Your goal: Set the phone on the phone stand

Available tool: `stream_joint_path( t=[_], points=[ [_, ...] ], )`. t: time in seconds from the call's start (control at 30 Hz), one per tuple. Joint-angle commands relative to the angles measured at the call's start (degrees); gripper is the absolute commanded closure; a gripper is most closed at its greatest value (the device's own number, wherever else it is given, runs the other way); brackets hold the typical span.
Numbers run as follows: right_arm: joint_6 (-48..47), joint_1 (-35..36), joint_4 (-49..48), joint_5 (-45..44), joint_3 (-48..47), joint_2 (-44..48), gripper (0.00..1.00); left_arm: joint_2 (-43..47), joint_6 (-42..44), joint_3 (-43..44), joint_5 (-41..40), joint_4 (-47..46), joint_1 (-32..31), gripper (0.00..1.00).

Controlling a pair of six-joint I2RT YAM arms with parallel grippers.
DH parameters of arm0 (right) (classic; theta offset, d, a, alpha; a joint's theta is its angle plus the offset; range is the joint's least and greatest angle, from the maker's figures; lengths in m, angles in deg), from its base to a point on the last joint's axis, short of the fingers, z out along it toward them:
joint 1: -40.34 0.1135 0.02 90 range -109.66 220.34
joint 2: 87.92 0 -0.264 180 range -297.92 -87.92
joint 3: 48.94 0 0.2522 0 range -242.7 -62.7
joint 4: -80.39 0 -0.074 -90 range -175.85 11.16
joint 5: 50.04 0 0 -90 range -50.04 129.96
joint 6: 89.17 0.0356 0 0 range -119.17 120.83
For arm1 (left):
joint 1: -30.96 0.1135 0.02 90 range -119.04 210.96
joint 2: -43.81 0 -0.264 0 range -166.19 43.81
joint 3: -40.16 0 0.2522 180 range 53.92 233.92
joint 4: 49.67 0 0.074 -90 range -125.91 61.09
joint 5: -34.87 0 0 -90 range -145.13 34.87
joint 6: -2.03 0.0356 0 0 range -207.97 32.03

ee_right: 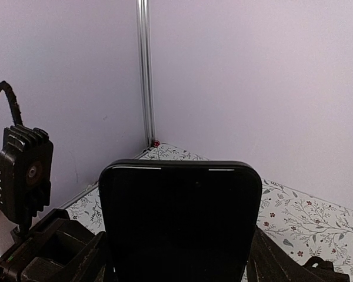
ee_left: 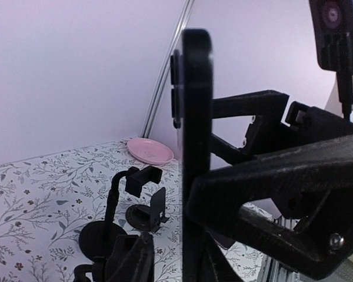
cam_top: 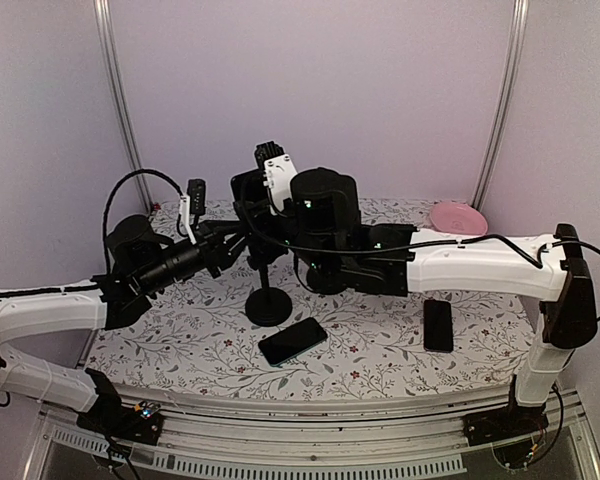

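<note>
A black phone (ee_right: 179, 223) stands upright in the air, and my right gripper (ee_right: 177, 261) is shut on its side edges, with fingers (ee_right: 76, 261) flanking it. In the left wrist view the phone (ee_left: 195, 117) shows edge-on. My left gripper (ee_left: 182, 258) straddles its thin edge. Its near finger (ee_left: 132, 261) stands a small gap off the phone, and the other finger is hidden behind it. Both grippers, left (cam_top: 238, 235) and right (cam_top: 265, 215), meet above the black phone stand (cam_top: 268, 303). The stand (ee_left: 109, 217) sits lower than the phone and apart from it, its clamp head bare.
Two other dark phones lie flat on the floral table, one (cam_top: 292, 341) near the stand's base and one (cam_top: 438, 325) to the right. A second, lower stand (ee_left: 147, 214) sits further back. A pink plate (cam_top: 456, 216) is at the back right corner.
</note>
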Motion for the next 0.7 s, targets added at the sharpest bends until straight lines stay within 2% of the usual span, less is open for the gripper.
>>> stream_joint_path(
  t=[0.0, 0.07, 0.13, 0.2, 0.27, 0.33, 0.47, 0.67],
  points=[
    [2.56, 1.37, -1.38, 3.43, -2.32, 2.20, 0.66, -1.39, -0.47, 1.62, -2.73, 1.29, 0.15, 0.86],
    [2.83, 1.35, -1.10, 3.96, -2.39, 2.46, 0.65, -1.50, -0.73, 1.58, -2.87, 1.16, 0.15, 0.98],
    [3.10, 1.42, -0.61, 4.84, -2.43, 2.85, 0.58, -1.31, -1.04, 1.33, -2.85, 0.63, 0.15, 1.00],
    [3.50, 1.35, 0.57, 5.48, -2.69, 3.16, 0.42, -0.66, -1.63, 0.77, -3.04, -0.53, 0.17, 1.00],
    [3.85, 1.35, 1.91, 5.92, -2.51, 3.87, 0.20, 0.57, -2.62, -0.34, -3.57, -2.49, 0.36, 1.00],
    [4.23, 1.00, 2.81, 7.40, -1.25, 5.70, 0.02, 1.81, -3.67, -1.33, -3.40, -4.14, 0.89, 1.00],
    [7.10, -2.07, 1.92, 15.23, 5.49, 12.85, 0.01, 4.39, -6.71, -3.15, -0.35, -7.54, 3.00, 1.00],
    [12.51, -7.43, -5.97, 35.41, 20.61, 23.58, 0.01, 7.50, -11.23, -4.33, 8.29, -13.91, 4.71, 1.00]
  ],
)
